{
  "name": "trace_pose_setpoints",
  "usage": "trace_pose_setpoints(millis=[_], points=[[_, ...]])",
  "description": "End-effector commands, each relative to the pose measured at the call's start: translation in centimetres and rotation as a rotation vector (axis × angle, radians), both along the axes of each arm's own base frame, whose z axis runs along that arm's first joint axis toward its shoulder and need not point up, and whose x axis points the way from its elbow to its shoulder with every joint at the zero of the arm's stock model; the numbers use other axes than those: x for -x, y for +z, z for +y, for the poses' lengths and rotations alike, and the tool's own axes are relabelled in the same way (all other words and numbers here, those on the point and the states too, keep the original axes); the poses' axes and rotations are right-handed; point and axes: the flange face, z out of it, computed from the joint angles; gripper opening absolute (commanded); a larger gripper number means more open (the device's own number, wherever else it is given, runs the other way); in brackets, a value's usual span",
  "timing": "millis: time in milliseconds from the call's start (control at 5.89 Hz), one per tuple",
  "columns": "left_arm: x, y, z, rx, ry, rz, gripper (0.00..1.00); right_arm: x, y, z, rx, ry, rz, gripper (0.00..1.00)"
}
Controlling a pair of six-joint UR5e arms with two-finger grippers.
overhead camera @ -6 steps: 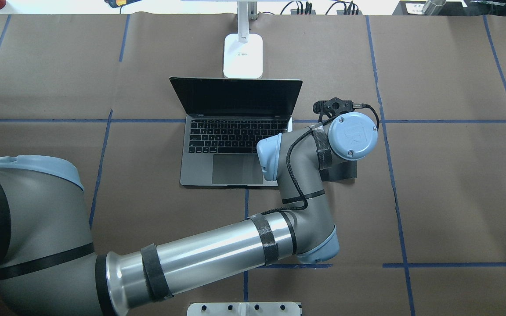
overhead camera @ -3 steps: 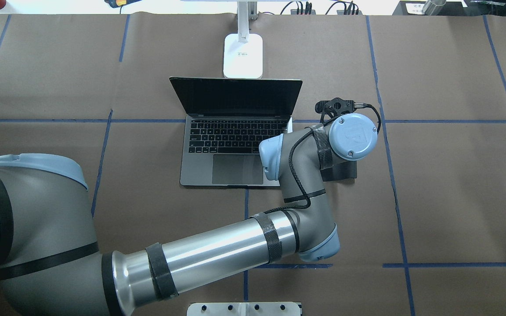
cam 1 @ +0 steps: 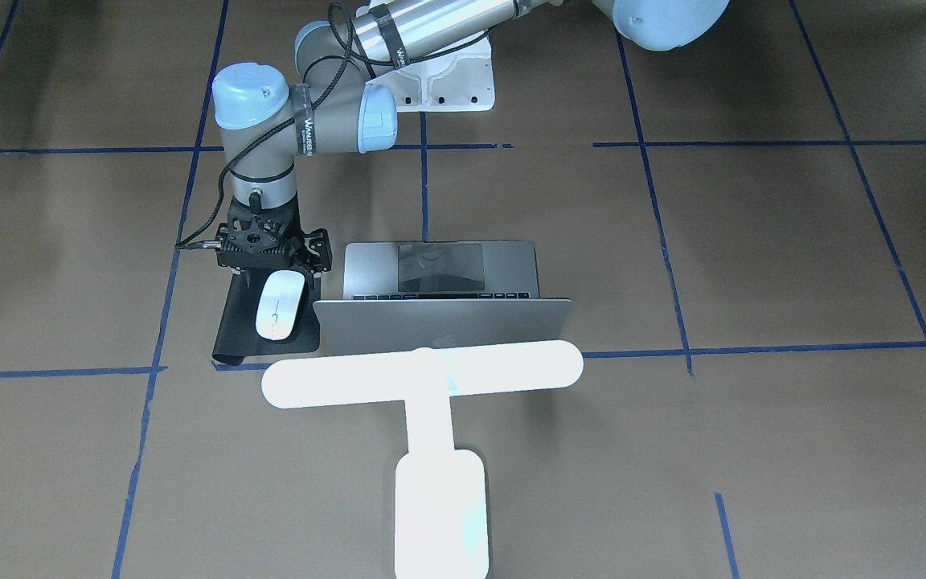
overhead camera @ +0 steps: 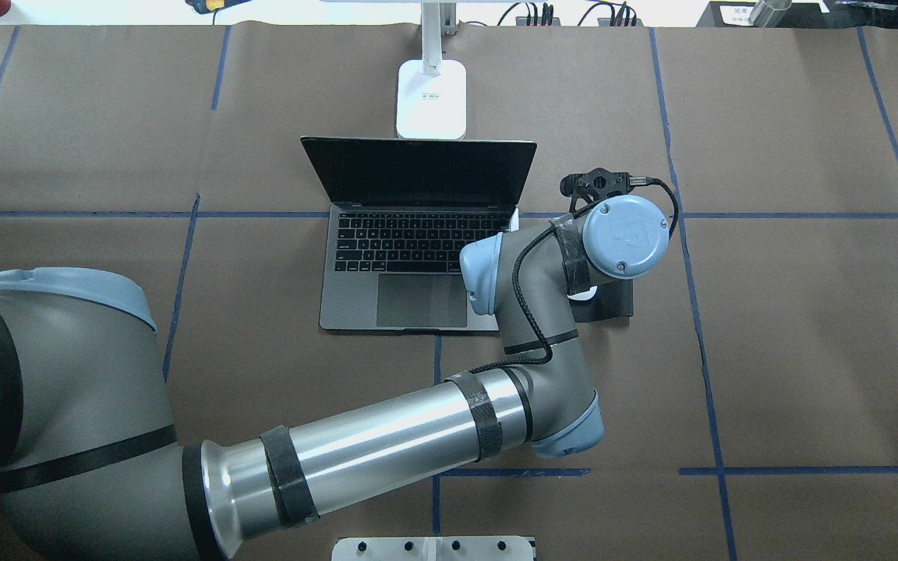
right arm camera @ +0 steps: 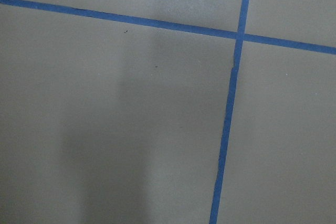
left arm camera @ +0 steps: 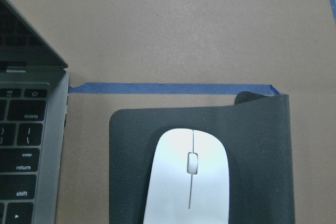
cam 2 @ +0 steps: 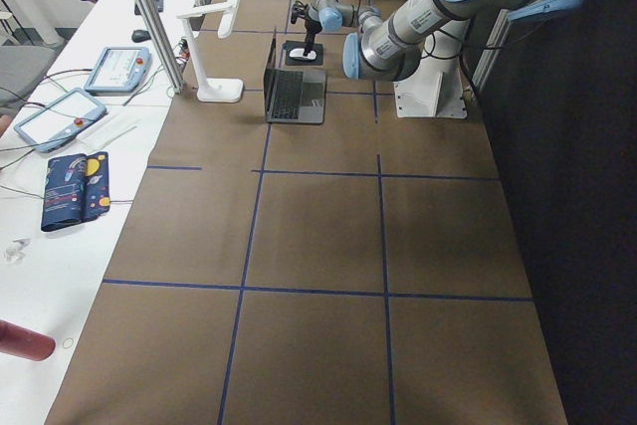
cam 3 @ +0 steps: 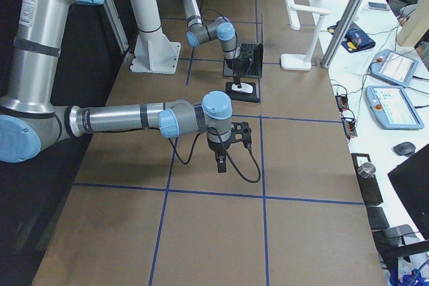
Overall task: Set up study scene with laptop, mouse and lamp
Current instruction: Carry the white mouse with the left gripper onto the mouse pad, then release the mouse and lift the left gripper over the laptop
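White mouse [cam 1: 278, 310] lies flat on a black pad [cam 1: 230, 331], just beside the open laptop [overhead camera: 418, 257] on the side of its return and shift keys. The left gripper [cam 1: 276, 274] hangs directly over the mouse's robot-side end. From across the table its fingers look parted, one to each side of that end, and appear not to pinch it. The black gripper body shades them, though, so contact is hard to rule out. The left wrist view shows no fingers at all. It shows only the mouse, cut off at the bottom edge, the pad with one far corner curled up, and a strip of the laptop's keys cut off at the left. From overhead the left wrist [overhead camera: 625, 236] covers nearly all of the mouse and pad, leaving a white sliver and the pad's right edge. It also hides the laptop's front right corner. The lamp [cam 1: 423, 374] stands beyond the laptop's lid, unlit. Seen from across the table its white surface looks washed out, and overhead its head is cut off by the top edge. The right gripper [cam 3: 221, 165] hangs over bare brown paper on the table [overhead camera: 807, 351], well apart from the laptop. It shows small in one side view only, so I cannot tell whether it is parted or clenched.
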Motion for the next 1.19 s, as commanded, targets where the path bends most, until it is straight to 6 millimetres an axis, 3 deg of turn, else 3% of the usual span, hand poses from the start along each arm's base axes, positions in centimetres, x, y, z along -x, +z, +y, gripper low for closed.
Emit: trace_pose_setpoints(millis=[0, 170, 340, 510, 680, 850, 1019], points=[[1.8, -0.9, -1.0, 0.036, 0.022, 0.028, 1.00, 0.0, -0.2, -0.2, -0.005, 0.001, -0.001, 1.00], [4.4, 2.2, -1.9, 0.076, 0.055, 0.042, 1.00, -0.1, 0.2, -0.6, 0.001, 0.004, 0.002, 1.00], [9.4, 6.9, -1.8, 0.063, 0.040, 0.051, 1.00, -0.7, 1.4, -1.8, 0.018, 0.020, -0.001, 1.00], [15.6, 9.2, -2.3, 0.096, 0.103, 0.022, 1.00, -1.2, 2.7, -2.9, -0.002, -0.010, 0.008, 1.00], [21.4, 11.5, -1.7, 0.109, 0.132, 0.012, 1.00, -2.3, 4.3, -4.2, -0.021, -0.029, 0.013, 1.00], [27.8, 15.1, 0.4, 0.092, 0.188, -0.040, 1.00, -2.9, 6.0, -4.3, -0.024, -0.055, 0.023, 1.00], [33.6, 16.8, 2.6, 0.084, 0.236, -0.119, 1.00, -3.6, 6.0, -4.5, 0.015, -0.042, 0.030, 1.00]])
